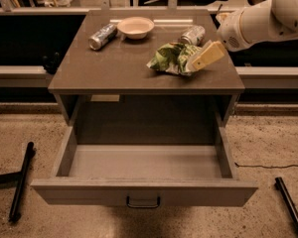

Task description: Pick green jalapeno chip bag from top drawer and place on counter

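Green/white foil: green jalapeno chip bag (170, 58) laid crumpled on counter (104, 66), right-centre | gripper (206, 56) set at bag's R edge, touching it | gripper open | top drawer (79, 192) pulled open

The green jalapeno chip bag (170, 58) lay crumpled on the bench (109, 68), right of centre. The tool (204, 56) sat at the bag's right edge, touching it, its arm (268, 19) reaching in from the right. Behind: pale bowl (135, 27), left can (103, 36) beside it, right can (192, 34) near the bag. The top drawer (139, 192) stood pulled out below.
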Tool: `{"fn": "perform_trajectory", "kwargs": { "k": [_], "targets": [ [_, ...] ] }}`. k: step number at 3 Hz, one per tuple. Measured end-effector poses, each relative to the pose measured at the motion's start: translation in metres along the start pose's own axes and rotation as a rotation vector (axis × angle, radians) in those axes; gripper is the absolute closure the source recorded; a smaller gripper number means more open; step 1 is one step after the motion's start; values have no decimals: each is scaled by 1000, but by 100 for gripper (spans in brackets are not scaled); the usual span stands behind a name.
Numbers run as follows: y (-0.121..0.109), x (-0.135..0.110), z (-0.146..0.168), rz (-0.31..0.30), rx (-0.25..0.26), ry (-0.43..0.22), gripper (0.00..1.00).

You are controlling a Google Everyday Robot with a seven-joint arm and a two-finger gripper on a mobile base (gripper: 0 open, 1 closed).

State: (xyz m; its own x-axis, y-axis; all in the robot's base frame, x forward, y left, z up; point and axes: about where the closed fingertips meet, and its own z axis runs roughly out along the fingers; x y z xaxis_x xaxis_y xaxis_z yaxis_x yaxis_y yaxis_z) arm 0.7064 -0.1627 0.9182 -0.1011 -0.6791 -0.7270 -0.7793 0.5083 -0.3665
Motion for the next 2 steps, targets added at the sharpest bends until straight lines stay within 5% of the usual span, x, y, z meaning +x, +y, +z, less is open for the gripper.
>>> {"fn": "perform_trajectory", "kwargs": {
  "k": [1, 2],
  "targets": [
    [-3, 26, -35, 82, 68, -17, 0],
    [-2, 57, -68, 153, 110, 35, 0]
  ]
}}
